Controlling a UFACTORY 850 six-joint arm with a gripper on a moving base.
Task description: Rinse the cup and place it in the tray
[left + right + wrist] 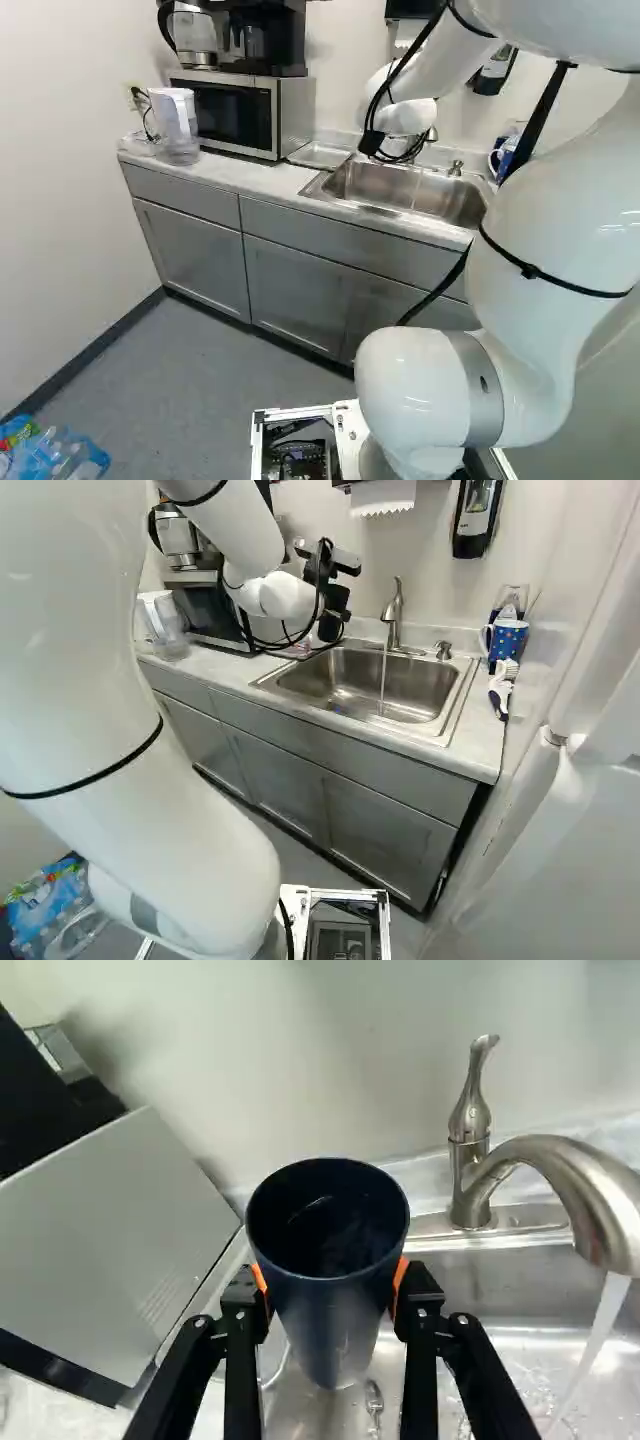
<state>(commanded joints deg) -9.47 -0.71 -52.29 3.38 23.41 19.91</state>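
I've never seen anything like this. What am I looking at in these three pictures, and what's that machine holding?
You are seeing one robot by a kitchen counter. Two pictures come from cameras on its base, behind the big white arm, one to its left and one to its right. The third comes from a camera on its wrist, looking along the gripper, a hand with two black fingers and orange pads.

Those fingers hold a dark cup, open end up, beside the faucet. Water runs from the faucet into the metal sink.

On the counter are a shallow tray, a microwave and a clear pitcher. Beyond the sink stands a blue spotted mug.
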